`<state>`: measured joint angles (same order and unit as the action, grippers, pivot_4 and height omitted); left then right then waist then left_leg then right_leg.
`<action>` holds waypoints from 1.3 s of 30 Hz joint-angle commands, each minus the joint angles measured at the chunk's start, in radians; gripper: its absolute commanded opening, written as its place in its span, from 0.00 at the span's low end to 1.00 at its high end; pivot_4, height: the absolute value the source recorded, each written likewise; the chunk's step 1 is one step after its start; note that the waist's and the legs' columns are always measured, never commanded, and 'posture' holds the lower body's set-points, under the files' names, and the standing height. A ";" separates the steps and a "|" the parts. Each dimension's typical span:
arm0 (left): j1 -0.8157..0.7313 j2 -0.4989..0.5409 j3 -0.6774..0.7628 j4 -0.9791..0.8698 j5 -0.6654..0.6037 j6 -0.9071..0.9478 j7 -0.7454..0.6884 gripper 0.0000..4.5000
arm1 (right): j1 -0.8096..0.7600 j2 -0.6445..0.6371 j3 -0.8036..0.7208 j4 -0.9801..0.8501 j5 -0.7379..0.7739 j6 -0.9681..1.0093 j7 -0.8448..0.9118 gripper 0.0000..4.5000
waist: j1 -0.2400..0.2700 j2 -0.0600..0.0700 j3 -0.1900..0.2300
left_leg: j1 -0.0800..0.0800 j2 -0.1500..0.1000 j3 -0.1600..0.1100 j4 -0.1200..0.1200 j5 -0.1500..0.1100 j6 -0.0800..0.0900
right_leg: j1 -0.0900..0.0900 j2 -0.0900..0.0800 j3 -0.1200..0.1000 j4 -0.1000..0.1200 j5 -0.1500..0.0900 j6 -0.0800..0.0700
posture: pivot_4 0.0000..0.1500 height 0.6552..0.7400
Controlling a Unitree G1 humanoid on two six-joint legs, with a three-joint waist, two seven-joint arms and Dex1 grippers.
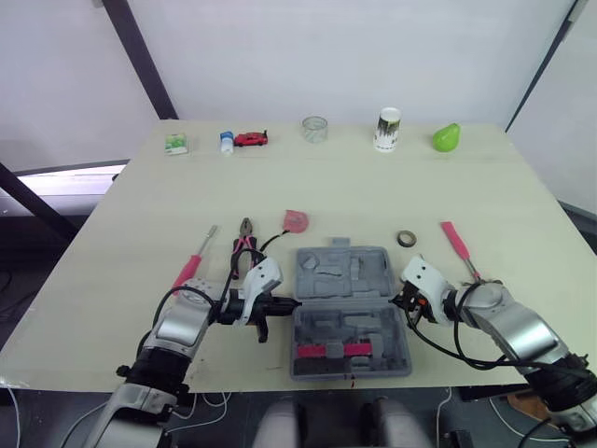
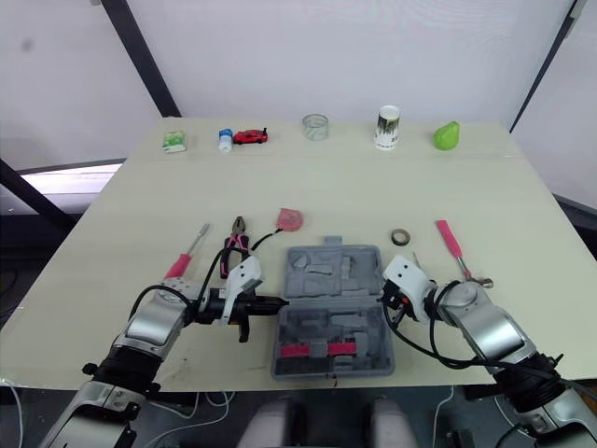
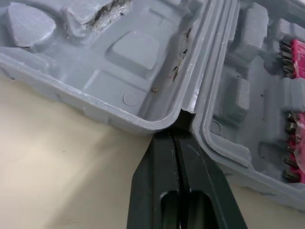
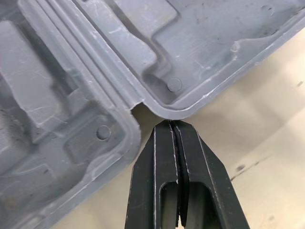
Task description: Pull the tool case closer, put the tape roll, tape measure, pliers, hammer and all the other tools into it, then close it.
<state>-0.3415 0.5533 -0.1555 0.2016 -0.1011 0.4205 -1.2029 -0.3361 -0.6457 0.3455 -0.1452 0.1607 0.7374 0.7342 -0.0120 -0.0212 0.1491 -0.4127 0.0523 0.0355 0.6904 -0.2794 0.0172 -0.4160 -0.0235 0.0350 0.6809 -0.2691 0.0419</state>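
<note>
In the head views, the open tool case [image 1: 340,280] lies at the near middle of the bench [image 1: 140,215]. The left gripper [image 1: 287,305] is at its left hinge end and the right gripper [image 1: 401,301] at its right. Pliers [image 1: 244,245], tape measure [image 1: 296,221] and tape roll [image 1: 406,239] lie just beyond the case.

In the left wrist view, the fingers [image 3: 159,181] are pressed together, tips at the notch between the case's halves.

In the right wrist view, the fingers [image 4: 195,167] are pressed together at the opposite notch, pinching nothing.

Around the tool case [image 1: 350,313] on the desk [image 1: 373,187], the pliers [image 1: 244,247] and screwdriver [image 1: 193,265] lie to its left, the tape measure [image 1: 296,221] behind it, the tape roll [image 1: 406,239] behind its right side.
</note>
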 commanded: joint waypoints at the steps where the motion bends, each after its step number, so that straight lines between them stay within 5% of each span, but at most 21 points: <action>1: 0.004 0.007 -0.003 -0.045 -0.021 -0.002 0.007 0.01 | -0.014 -0.004 -0.015 -0.011 -0.007 -0.025 0.019 0.00 | 0.000 0.000 0.000 | 0.000 0.000 0.000 0.000 0.000 0.000 | 0.000 0.000 0.000 0.000 0.000 0.000 | 1.00 1.00; 39: 0.037 0.016 -0.055 -0.076 -0.041 -0.008 0.032 0.01 | 0.109 -0.033 -0.059 -0.139 0.000 0.032 0.034 0.00 | 0.003 0.000 0.000 | 0.000 0.000 0.002 0.000 0.000 0.000 | 0.000 0.000 0.000 -0.001 0.000 0.000 | 1.00 1.00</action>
<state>-0.3146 0.5629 -0.1959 0.1632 -0.1313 0.4094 -1.1692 -0.2310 -0.6663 0.3107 -0.2424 0.1493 0.7629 0.7580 -0.0094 -0.0212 0.1491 -0.4128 0.0522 0.0379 0.6904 -0.2794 0.0172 -0.4156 -0.0236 0.0346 0.6803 -0.2692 0.0419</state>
